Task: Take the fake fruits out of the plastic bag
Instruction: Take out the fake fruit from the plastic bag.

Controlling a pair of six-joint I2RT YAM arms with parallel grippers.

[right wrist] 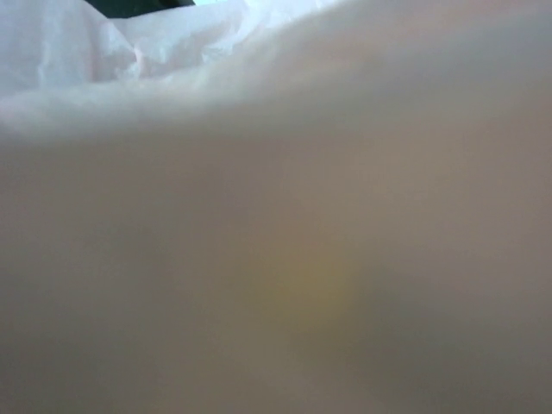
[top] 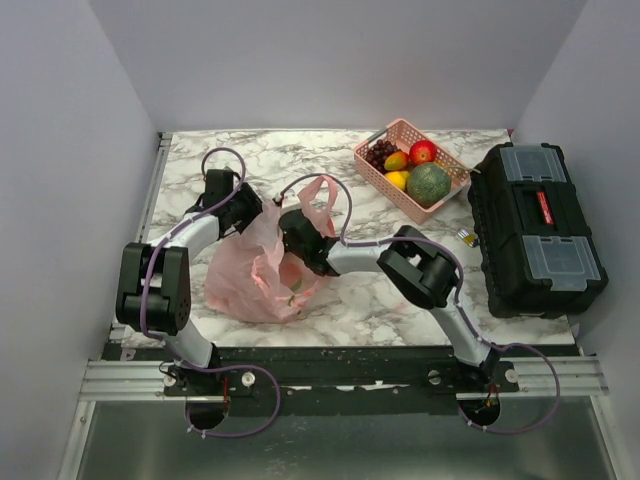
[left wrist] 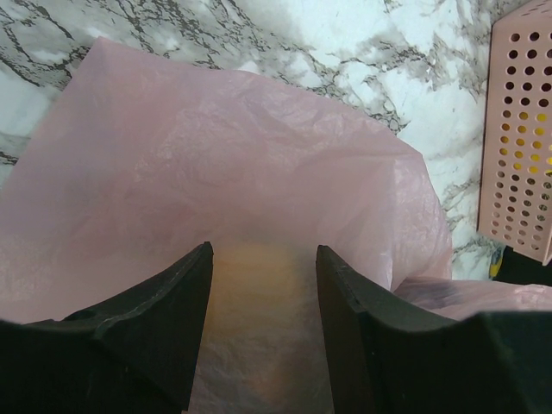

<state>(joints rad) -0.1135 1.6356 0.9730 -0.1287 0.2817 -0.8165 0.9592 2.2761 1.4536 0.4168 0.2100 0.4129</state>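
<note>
The pink plastic bag (top: 250, 275) lies crumpled on the marble table, one handle (top: 322, 192) standing up. My left gripper (top: 247, 213) is at the bag's back edge. In the left wrist view (left wrist: 261, 252) its jaws stand apart over the bag film (left wrist: 241, 147), with an orange-yellow glow behind it. My right gripper reaches into the bag mouth (top: 296, 262) and is hidden by film. A yellowish fruit (top: 298, 290) shows in the bag, and a yellow blur (right wrist: 310, 285) in the right wrist view. Grapes (top: 378, 152), apple (top: 422, 151), melon (top: 428, 185) and yellow fruits (top: 397, 180) lie in the basket.
The rigid pink lattice basket (top: 445, 160) stands at the back right; its wall (left wrist: 522, 129) shows in the left wrist view. A black toolbox (top: 535, 230) fills the right edge, with a small yellow item (top: 466, 237) beside it. White walls enclose three sides.
</note>
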